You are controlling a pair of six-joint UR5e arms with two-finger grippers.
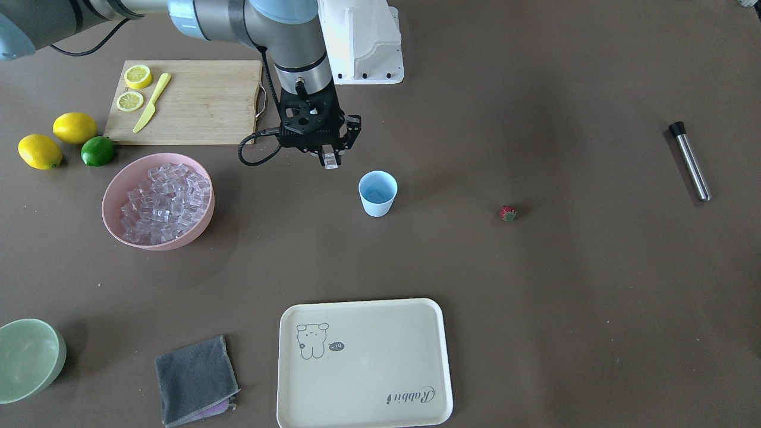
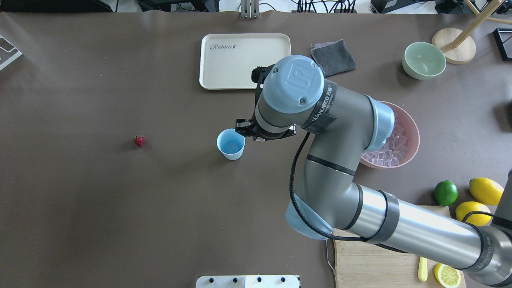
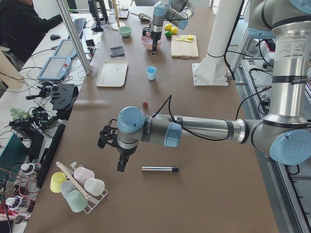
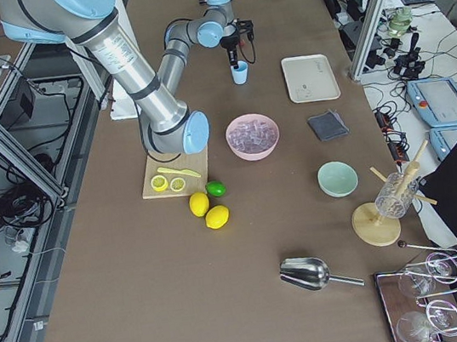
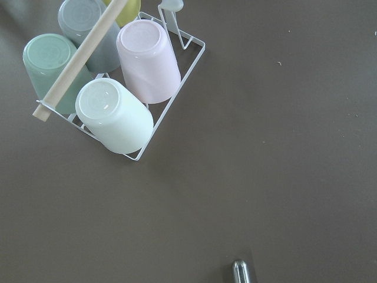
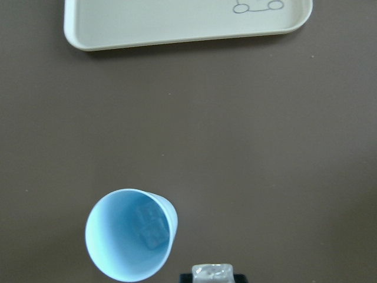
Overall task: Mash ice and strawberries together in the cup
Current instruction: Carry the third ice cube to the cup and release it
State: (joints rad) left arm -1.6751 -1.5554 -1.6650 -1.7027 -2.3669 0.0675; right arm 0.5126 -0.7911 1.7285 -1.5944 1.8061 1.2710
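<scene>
The pale blue cup (image 1: 377, 193) stands upright mid-table and also shows in the overhead view (image 2: 231, 144). The right wrist view looks down into the cup (image 6: 131, 234), where one ice cube (image 6: 152, 229) lies inside. My right gripper (image 1: 330, 159) hovers just beside the cup, on the pink bowl's side, shut on a clear ice cube (image 6: 213, 273). More ice (image 1: 166, 202) fills the pink bowl (image 1: 113, 226). A red strawberry (image 1: 508, 213) lies alone on the table. My left gripper (image 3: 121, 165) hangs over the table's far end near a steel rod; I cannot tell whether it is open or shut.
A steel rod with a black cap (image 1: 689, 160) lies on the strawberry's side. A cutting board (image 1: 196, 101) carries lemon slices and a yellow knife, with lemons and a lime (image 1: 98, 151) beside it. A cream tray (image 1: 364, 362), a grey cloth (image 1: 195, 379), a green bowl (image 1: 30, 356) and a cup rack (image 5: 118, 88) also stand here.
</scene>
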